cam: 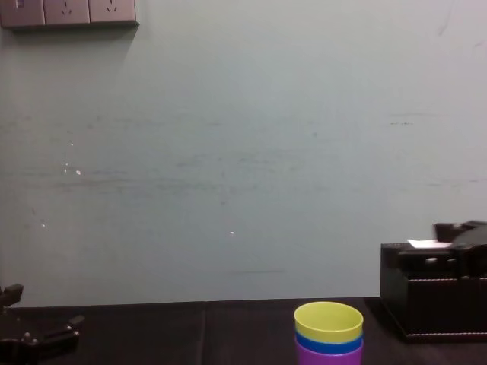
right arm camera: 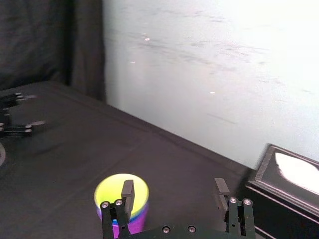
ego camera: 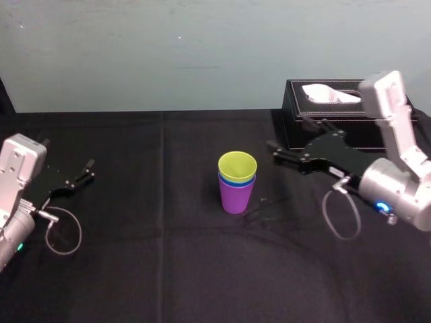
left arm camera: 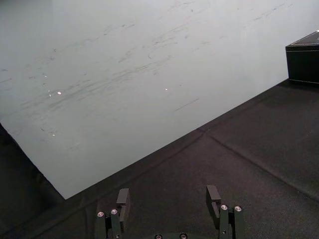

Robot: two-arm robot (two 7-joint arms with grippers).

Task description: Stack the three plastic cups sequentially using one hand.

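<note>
The three plastic cups stand nested in one upright stack at mid-table: purple at the bottom, a blue rim above it, yellow-green on top. From the side the stack shows the same order. My right gripper hovers open to the right of the stack, apart from it, with nothing between its fingers. In the right wrist view the stack sits partly behind one finger of that open gripper. My left gripper rests open at the table's left, far from the cups, and its jaws hold nothing.
A black tissue box with white tissue stands at the back right, just behind my right gripper. Black cloth covers the table and a pale wall runs behind it. A faint shadow or crease in the cloth shows right of the stack.
</note>
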